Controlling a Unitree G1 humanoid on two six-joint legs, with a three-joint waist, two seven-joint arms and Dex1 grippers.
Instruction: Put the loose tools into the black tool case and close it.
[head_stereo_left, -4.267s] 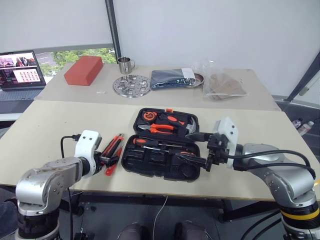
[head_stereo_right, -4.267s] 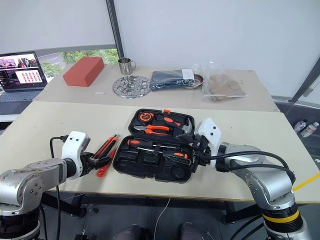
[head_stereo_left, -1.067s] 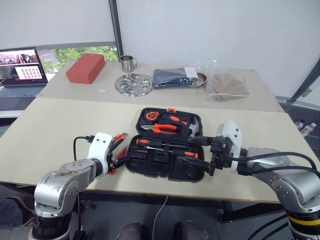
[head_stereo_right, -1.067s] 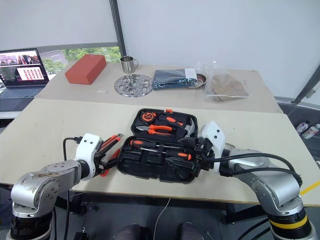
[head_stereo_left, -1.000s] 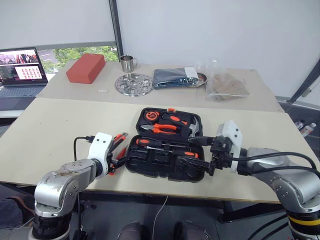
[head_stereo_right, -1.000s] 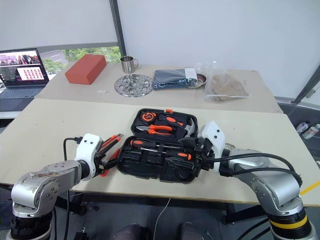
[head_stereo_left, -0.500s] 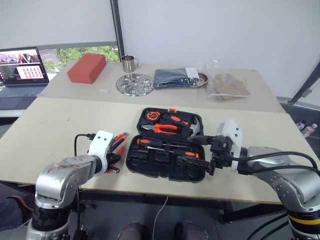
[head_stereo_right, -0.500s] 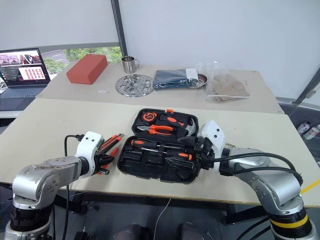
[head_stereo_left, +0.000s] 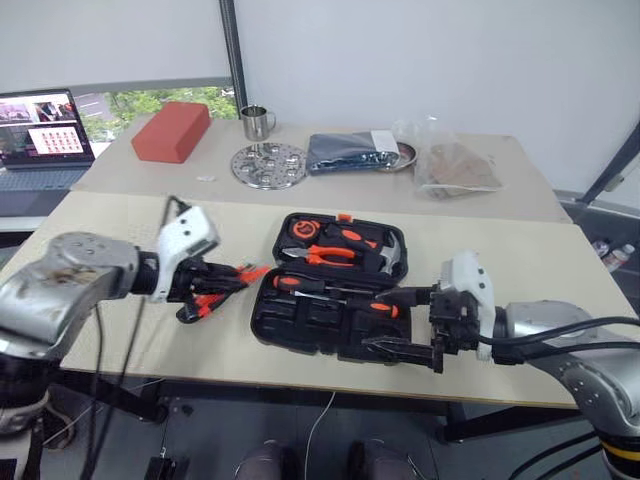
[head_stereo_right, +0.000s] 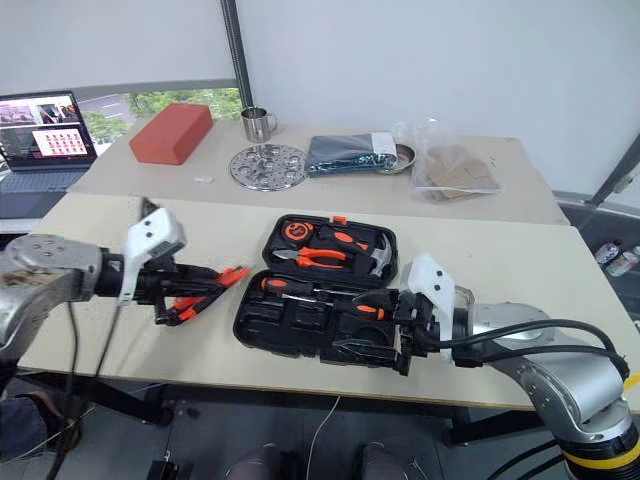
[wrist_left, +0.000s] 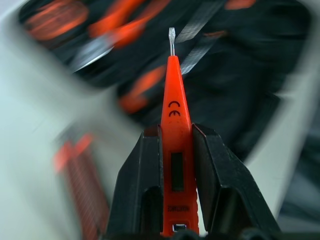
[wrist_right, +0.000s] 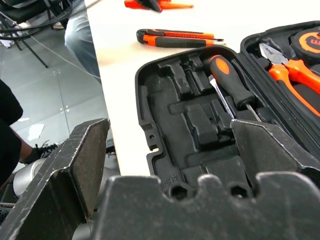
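The left gripper (wrist_left: 175, 150) is pinching the thin orange pen-like tool (wrist_left: 173, 125) tip-forward — likely to slide it into a slot of the open black tool case (head_stereo_left: 330, 322) near the table's front edge — while the right gripper (head_stereo_left: 405, 320), fingers spread, is waiting at the case's front right corner.

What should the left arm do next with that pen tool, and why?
Probably carry it right, over the open case and toward a free slot. The left gripper is shut on the pen tool, lifted off the table, tip pointing at the case.
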